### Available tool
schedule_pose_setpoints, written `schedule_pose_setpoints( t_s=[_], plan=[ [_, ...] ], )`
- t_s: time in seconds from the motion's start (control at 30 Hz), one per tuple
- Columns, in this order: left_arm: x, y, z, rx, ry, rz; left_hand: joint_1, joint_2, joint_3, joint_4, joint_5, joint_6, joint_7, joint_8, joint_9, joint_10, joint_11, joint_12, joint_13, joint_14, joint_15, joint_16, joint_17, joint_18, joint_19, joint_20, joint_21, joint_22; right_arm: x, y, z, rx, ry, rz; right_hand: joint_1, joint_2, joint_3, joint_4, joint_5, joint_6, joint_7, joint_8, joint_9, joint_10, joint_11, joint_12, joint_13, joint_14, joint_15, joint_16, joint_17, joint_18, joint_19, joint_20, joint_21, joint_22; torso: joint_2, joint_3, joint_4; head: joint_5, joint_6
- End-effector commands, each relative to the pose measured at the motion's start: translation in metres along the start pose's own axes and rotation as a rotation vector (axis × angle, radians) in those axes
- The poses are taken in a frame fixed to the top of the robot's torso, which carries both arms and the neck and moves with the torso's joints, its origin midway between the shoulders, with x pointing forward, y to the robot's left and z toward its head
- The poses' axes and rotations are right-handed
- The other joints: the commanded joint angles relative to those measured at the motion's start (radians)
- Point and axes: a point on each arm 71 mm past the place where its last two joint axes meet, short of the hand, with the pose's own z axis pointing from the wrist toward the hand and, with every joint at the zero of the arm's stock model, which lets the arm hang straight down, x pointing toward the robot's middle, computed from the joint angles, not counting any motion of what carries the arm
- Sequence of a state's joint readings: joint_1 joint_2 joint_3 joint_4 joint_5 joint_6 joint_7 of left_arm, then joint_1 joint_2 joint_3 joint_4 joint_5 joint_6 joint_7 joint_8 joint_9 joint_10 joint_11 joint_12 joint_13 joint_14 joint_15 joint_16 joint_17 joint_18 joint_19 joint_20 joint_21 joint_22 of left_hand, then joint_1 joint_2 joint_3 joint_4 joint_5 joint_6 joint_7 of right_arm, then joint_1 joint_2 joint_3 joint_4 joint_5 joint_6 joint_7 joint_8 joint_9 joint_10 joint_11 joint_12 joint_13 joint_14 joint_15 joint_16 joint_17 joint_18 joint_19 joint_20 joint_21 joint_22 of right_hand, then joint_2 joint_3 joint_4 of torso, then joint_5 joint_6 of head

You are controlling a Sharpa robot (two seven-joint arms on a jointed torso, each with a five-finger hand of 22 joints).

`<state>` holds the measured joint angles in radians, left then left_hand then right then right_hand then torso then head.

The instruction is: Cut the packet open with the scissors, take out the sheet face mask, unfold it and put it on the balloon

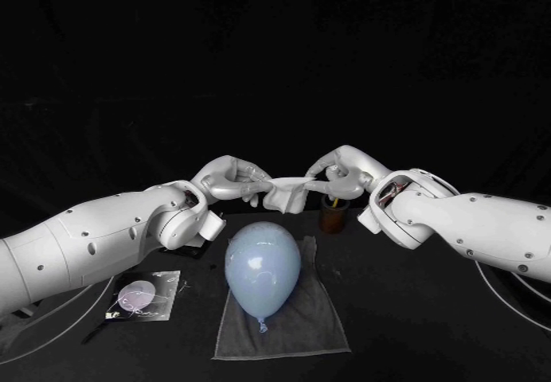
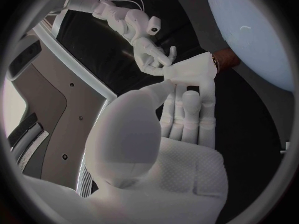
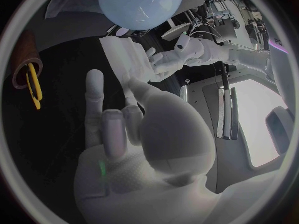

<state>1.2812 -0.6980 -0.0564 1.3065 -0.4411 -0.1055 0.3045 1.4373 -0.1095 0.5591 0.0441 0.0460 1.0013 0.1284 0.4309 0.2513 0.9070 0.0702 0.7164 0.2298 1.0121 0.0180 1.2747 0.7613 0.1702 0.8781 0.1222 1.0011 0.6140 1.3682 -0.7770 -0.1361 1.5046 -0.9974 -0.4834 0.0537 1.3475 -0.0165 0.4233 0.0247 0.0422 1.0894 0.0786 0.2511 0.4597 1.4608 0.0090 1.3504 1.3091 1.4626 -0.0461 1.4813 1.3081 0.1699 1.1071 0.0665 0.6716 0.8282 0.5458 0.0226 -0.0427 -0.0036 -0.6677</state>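
Observation:
Both hands meet in the air behind the balloon, and a crumpled white sheet mask (image 1: 287,192) stretches between them. My left hand (image 1: 230,181) grips its one end and my right hand (image 1: 340,175) pinches the other. The left wrist view has the mask (image 2: 194,66) at my fingertips (image 2: 189,102), with the right hand (image 2: 149,47) on its far side. From the right wrist, the mask (image 3: 122,55) hangs between my fingers (image 3: 94,97) and the left hand (image 3: 163,59). The pale blue balloon (image 1: 263,261) lies on a grey cloth (image 1: 301,328). The packet (image 1: 143,297) lies flat at the left.
A brown cup (image 1: 334,218) stands just behind the balloon, under my right hand. The yellow-handled scissors (image 3: 34,84) stick out of the cup (image 3: 24,55). Both forearms slant in over the table's sides. A thin cable (image 1: 511,298) trails along the right.

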Motion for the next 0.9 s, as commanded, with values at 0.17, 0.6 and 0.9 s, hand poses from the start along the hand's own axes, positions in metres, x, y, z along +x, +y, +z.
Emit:
schedule_pose_setpoints(
  t_s=[0.17, 0.6, 0.9],
  plan=[
    [0.007, -0.004, -0.014, -0.034, 0.109, -0.017, -0.011, -0.003, 0.010, -0.005, 0.004, -0.002, -0.001, 0.001, 0.151, 0.013, -0.004, 0.010, 0.004, 0.010, -0.003, 0.010, 0.006, 0.014, -0.008, -0.004, 0.005, 0.002, 0.003, 0.008, -0.012, -0.020, 0.056, 0.010, 0.009, 0.002, 0.009, 0.000, 0.006, 0.000, 0.001, 0.004, 0.002, 0.013, -0.005, -0.003, 0.069, 0.033, -0.004, 0.000, 0.098, 0.010, -0.003, -0.005, -0.007, 0.002, -0.002, -0.0010, 0.0010, 0.005, -0.007],
    [0.009, -0.018, -0.052, -0.064, 0.197, -0.057, -0.021, -0.007, 0.021, -0.017, 0.004, 0.003, -0.004, 0.000, 0.163, 0.024, -0.011, 0.035, 0.015, 0.012, -0.009, 0.018, 0.008, 0.014, -0.007, -0.008, 0.010, 0.004, 0.012, 0.027, -0.041, -0.062, 0.184, 0.097, 0.011, 0.003, 0.010, -0.002, 0.006, -0.001, 0.001, 0.005, 0.003, 0.013, -0.005, -0.003, 0.069, 0.033, -0.004, 0.000, 0.098, 0.010, -0.003, -0.005, -0.007, 0.002, -0.001, -0.0009, 0.0003, 0.021, -0.019],
    [0.009, -0.021, -0.078, -0.098, 0.239, -0.072, -0.028, -0.010, 0.030, -0.023, 0.004, 0.007, -0.006, -0.001, 0.170, 0.026, -0.015, 0.052, 0.023, 0.015, -0.013, 0.023, 0.010, 0.014, -0.006, -0.011, 0.013, 0.006, 0.023, 0.043, -0.052, -0.082, 0.261, 0.149, 0.011, 0.003, 0.010, -0.002, 0.006, -0.001, 0.001, 0.005, 0.003, 0.013, -0.005, -0.003, 0.069, 0.033, -0.004, 0.000, 0.098, 0.010, -0.003, -0.005, -0.007, 0.002, -0.001, -0.0017, 0.0017, 0.030, -0.033]
  ],
)
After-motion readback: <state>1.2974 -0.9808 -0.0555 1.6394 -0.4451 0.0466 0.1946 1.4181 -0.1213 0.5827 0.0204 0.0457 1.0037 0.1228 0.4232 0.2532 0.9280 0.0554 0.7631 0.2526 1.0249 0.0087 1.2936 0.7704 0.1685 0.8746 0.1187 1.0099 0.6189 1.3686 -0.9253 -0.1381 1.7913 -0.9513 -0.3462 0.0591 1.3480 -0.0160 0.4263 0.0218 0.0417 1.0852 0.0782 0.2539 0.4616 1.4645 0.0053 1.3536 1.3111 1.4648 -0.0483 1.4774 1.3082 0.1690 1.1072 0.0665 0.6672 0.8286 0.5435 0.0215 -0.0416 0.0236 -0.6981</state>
